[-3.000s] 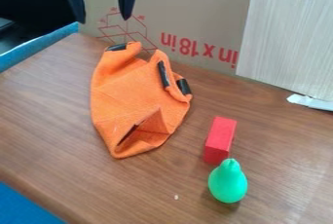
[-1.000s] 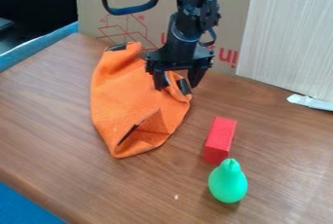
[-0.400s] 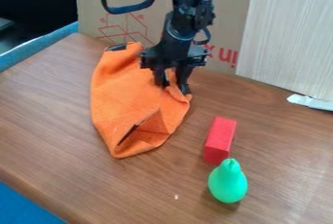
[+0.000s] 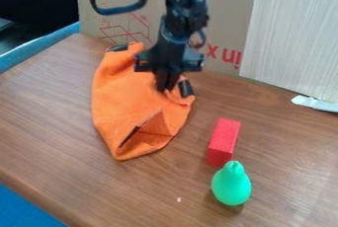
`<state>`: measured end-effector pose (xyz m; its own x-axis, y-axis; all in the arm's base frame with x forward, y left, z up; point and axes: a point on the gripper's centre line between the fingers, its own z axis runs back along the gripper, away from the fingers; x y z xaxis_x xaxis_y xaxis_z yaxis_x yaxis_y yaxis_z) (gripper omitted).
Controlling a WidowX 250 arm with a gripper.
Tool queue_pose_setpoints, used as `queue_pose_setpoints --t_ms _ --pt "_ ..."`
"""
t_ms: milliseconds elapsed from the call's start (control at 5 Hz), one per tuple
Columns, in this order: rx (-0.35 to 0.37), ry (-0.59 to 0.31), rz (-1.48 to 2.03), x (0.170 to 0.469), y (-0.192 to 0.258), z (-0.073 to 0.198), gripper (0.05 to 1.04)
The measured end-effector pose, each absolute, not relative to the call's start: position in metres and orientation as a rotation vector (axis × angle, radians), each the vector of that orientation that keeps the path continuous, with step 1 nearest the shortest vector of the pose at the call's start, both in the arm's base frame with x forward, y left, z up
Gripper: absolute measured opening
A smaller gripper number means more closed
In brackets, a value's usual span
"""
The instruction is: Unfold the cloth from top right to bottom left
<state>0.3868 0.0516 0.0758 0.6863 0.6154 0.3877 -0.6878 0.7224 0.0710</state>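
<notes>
Toward the front of the smooth, wood-grained tabletop [image 4: 59, 122], a rounded green pear [image 4: 231, 186] and squared red block [image 4: 223, 142] sit apart from the cloth [image 4: 132, 105], which lies beyond them to the left, soft, orange and rumpled; the gripper [image 4: 165, 89] is pinched on its upper right, presumably to draw it open, before flat printed cardboard [image 4: 228, 14]

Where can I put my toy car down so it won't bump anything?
Try the bare table left of the orange cloth, or right of the red block, below the pale panel. It's crowded where the block meets the green toy, and where the gripper is down at the cloth's upper right.
</notes>
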Motion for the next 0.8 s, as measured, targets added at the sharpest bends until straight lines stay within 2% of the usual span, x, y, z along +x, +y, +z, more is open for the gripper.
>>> queue_pose_setpoints --t_ms 400,600,800 --pt "0.064 -0.337 0.739 0.369 0.068 0.124 0.054" --pt "0.025 -0.309 0.734 0.358 0.082 0.132 0.054" --pt "0.059 -0.271 0.715 0.329 0.115 0.131 0.054"
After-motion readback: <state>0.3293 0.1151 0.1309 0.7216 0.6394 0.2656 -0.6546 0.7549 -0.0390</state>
